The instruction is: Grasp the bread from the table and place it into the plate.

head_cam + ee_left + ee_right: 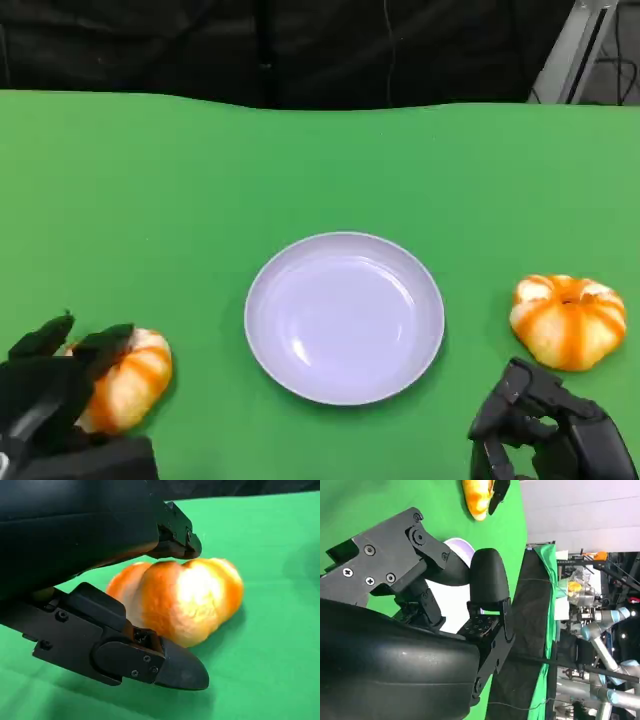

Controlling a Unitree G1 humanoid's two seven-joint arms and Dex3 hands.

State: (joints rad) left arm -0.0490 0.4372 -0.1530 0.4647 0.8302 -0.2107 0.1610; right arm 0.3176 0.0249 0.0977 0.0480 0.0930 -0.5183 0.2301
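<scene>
Green table [320, 170], spanning the head view under a dark backdrop. Pale lavender plate [345, 317], round and shallow, at centre of the table, holding nothing. Two orange-and-white striped bread rolls, both on the cloth and outside the plate: left bread [135, 378] well to the plate's left near the front edge, right bread [568, 320] well to the plate's right.

Left hand [55, 385], at lower left of the head view, fingers spread open around the left bread; in the left wrist view, one black finger [175, 540] over the top of the roll [185, 600] and another [170, 665] low beside it, the roll between them and resting on the green cloth. Contact of the fingers with the crust not clear; firm grip or loose enclosure impossible to tell.

Right hand [545, 430], at lower right, just in front of the right bread and apart from it, holding nothing, fingers bent with gaps between them; same hand [470, 610] seen close in the right wrist view, with part of the plate [457, 545] behind it and the left bread [477, 497] far beyond.
</scene>
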